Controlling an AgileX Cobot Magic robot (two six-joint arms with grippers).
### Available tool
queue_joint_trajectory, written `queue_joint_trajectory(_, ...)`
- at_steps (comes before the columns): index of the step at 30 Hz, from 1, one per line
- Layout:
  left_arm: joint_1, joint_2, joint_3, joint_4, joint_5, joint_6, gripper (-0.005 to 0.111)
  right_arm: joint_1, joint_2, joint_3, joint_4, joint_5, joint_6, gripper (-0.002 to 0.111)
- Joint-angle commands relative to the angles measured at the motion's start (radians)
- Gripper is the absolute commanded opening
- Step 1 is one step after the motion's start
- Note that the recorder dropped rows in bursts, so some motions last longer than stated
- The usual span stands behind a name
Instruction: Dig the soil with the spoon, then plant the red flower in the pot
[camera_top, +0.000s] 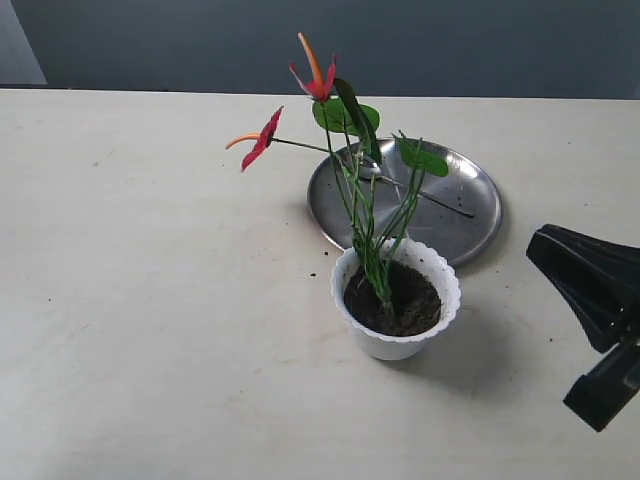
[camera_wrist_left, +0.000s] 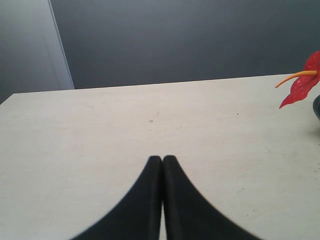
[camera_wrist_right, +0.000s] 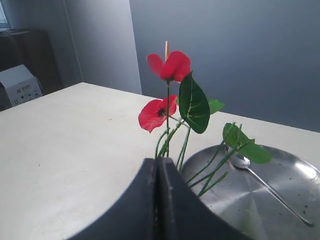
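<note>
Exterior: my right gripper (camera_top: 548, 252) sits at the right edge, jaws pressed together, empty, well apart from the pot (camera_top: 400, 345). The red flower (camera_top: 318, 85) stands upright in the pot, stems sunk in the soil (camera_top: 415, 300). The steel plate (camera_top: 470, 215) is just behind the pot, with the spoon (camera_top: 430, 198) lying on it.

Left wrist: my left gripper (camera_wrist_left: 162, 159) is closed on nothing over the bare table (camera_wrist_left: 100, 130); one red bloom shows off to the side.

Right wrist: fingers together, flower stems just beyond the tips, plate and spoon beside them.
</note>
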Motion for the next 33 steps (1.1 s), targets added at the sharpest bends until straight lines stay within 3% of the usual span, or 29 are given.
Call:
queue_joint_trajectory(1,-0.002,-0.002,0.000,0.003,0.000,-0.002,0.000,-0.005,-0.013,0.006,0.000,-0.111,0.001,0.000)
queue_joint_trajectory(4,-0.002,-0.002,0.000,0.003,0.000,-0.002,0.000,-0.053,-0.081,0.006,-0.004,-0.177,0.001,0.000)
queue_joint_trajectory(8,-0.002,-0.002,0.000,0.005,0.000,-0.002,0.000,-0.210,-0.200,0.006,-0.013,-0.153,0.001,0.000)
queue_joint_trajectory(16,-0.002,-0.002,0.000,0.005,0.000,-0.002,0.000,-0.551,-0.432,0.006,0.024,0.148,0.003,0.000)
queue_joint_trajectory(22,-0.002,-0.002,0.000,0.005,0.000,-0.002,0.000,-0.601,-0.474,0.006,0.060,0.342,0.003,0.000)
queue_joint_trajectory(27,-0.002,-0.002,0.000,0.005,0.000,-0.002,0.000,-0.601,-0.474,0.013,0.059,0.399,0.000,0.000)
queue_joint_trajectory(30,-0.002,-0.002,0.000,0.005,0.000,-0.002,0.000,-0.601,-0.474,0.049,0.059,0.577,0.000,0.000)
queue_joint_trajectory(33,-0.002,-0.002,0.000,0.005,0.000,-0.002,0.000,-0.603,-0.496,0.095,0.049,0.569,0.000,0.000)
